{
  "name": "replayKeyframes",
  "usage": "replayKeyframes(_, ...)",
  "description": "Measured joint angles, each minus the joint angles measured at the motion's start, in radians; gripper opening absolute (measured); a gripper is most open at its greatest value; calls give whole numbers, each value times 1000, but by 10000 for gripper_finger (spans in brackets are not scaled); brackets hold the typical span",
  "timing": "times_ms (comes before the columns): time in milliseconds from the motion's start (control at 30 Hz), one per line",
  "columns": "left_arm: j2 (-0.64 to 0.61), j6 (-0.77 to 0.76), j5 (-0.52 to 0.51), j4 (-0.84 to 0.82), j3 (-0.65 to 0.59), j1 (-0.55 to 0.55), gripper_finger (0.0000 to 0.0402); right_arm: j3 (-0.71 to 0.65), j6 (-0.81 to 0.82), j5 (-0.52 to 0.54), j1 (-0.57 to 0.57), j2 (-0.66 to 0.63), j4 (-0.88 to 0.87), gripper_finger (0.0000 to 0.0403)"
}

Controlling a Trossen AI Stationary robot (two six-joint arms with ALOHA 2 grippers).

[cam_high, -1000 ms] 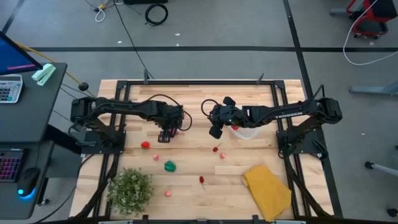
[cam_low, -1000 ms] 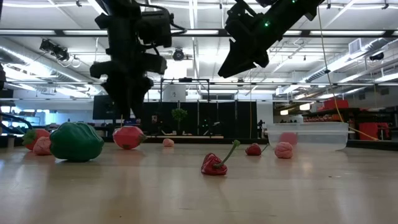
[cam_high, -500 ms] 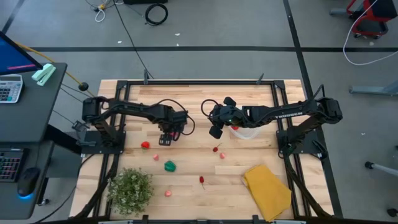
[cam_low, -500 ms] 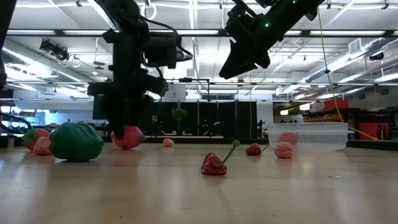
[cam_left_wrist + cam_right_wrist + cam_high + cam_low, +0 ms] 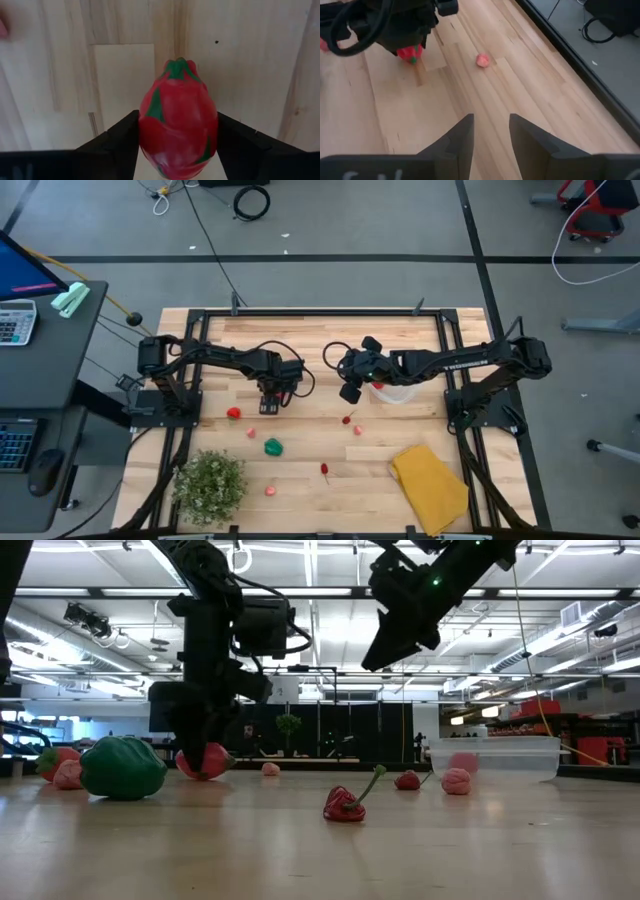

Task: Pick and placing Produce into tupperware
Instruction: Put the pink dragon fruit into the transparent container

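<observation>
since a second ago the left arm has dropped down and its end effector (image 5: 267,406) has come around a red dragon fruit (image 5: 268,408) on the wooden surface (image 5: 320,345), its fingers starting to draw in; the right arm has hardly shifted.

high view: the left end effector sits over the fruit, left of centre. the right end effector (image 5: 350,392) hangs just beside the tupperware (image 5: 395,392), which lies right of centre with something red inside. other produce is scattered nearer the front edge: a red piece (image 5: 233,413), a green pepper (image 5: 273,447), a red chilli (image 5: 324,470). a leafy plant (image 5: 210,483) and a yellow cloth (image 5: 430,486) sit at the front corners.

low view: the left end effector (image 5: 203,758) reaches down to the surface, with the dragon fruit (image 5: 204,761) bulging out behind it. the right end effector (image 5: 385,652) is held high, above the tupperware (image 5: 493,758).

left wrist view: the dragon fruit (image 5: 178,120) fills the gap, a dark finger (image 5: 115,140) close on each side. contact looks likely, though i cannot be sure the pads are pressing yet.

right wrist view: the fingers (image 5: 455,140) stand partly apart with nothing between them.

to do this grasp well, close evenly on the fruit's widest part and make sure it is firmly held before lifting, as the rounded skin could squirt out.
</observation>
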Motion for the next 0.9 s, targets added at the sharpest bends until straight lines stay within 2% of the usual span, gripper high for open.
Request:
replayKeyframes(133,-3,-14,0,0,0,-1,233,0,38,-2,0,-82,-108,125)
replayKeyframes(300,-3,-42,0,2,32,-38,235,0,214,1,6,-251,-313,118)
replayKeyframes(367,-3,-42,0,4,67,-57,222,0,300,48,26,-320,-399,115)
replayKeyframes(500,-3,-35,-2,54,172,-87,221,0,419,238,120,-423,-534,114)
replayKeyframes(667,-3,25,-15,277,304,-97,232,0,554,422,238,-489,-660,114)
replayKeyframes(767,0,61,-17,465,361,-90,241,0,587,464,284,-502,-687,114)
replayKeyframes(900,18,59,-2,709,398,-68,230,0,583,496,316,-504,-688,114)
